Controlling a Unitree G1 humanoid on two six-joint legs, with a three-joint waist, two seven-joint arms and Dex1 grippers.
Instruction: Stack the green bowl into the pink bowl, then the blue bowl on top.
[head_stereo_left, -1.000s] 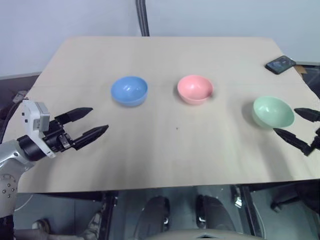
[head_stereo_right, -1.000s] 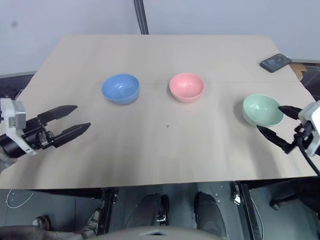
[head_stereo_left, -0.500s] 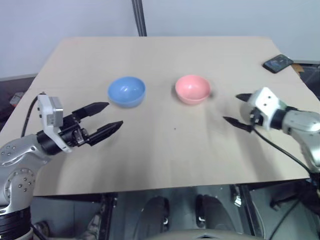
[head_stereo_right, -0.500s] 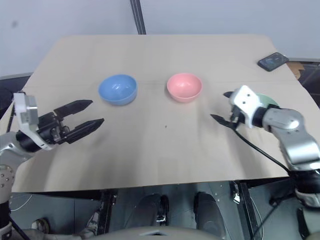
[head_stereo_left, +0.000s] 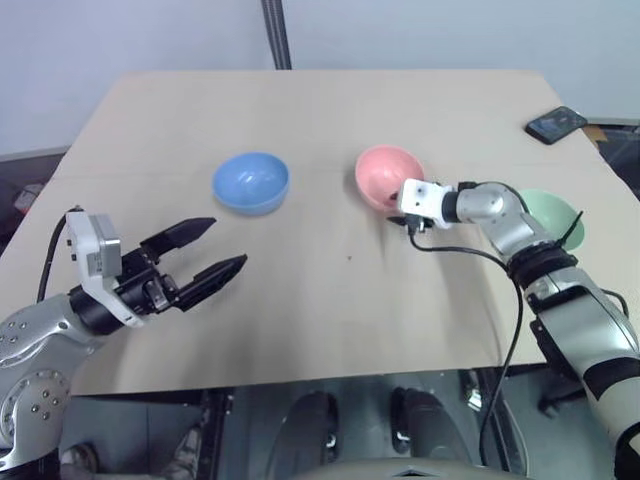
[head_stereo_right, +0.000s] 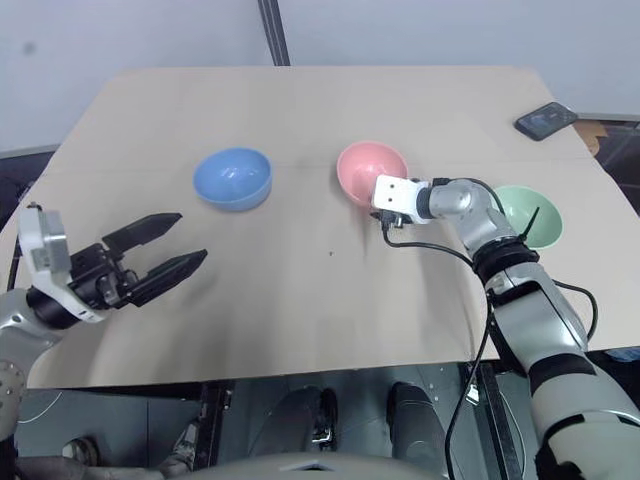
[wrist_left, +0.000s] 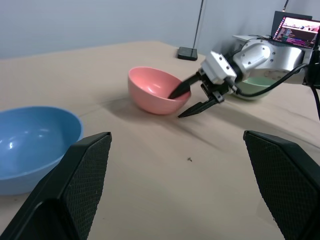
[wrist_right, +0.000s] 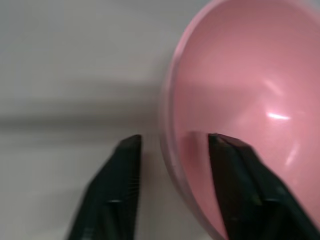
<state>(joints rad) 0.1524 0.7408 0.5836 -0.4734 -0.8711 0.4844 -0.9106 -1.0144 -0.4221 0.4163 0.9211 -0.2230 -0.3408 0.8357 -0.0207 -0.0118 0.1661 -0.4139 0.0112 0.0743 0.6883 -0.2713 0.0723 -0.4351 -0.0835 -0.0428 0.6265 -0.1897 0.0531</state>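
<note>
The pink bowl (head_stereo_left: 385, 178) sits mid-table, tipped so its inside faces me. My right gripper (wrist_left: 177, 105) is closing on its near right rim, one finger (wrist_right: 235, 180) inside the bowl and the other outside the wall. The green bowl (head_stereo_left: 550, 215) rests upright to the right, partly hidden behind my right forearm. Left of the pink bowl, the blue bowl (head_stereo_left: 250, 182) stands alone. My left gripper (head_stereo_left: 226, 242) hovers open near the table's front left, short of the blue bowl, with nothing between its fingers.
A dark phone (head_stereo_left: 557, 124) lies at the table's far right corner. A black pole (head_stereo_left: 275, 35) rises behind the back edge. A lit screen (wrist_left: 295, 25) stands beyond the table's right side. My right arm's cable (head_stereo_left: 510, 300) hangs over the table's front right.
My right arm swung left from beside the green bowl to the pink bowl and its fingers are closing around the rim. The pink bowl has tipped. The left gripper has barely moved.
</note>
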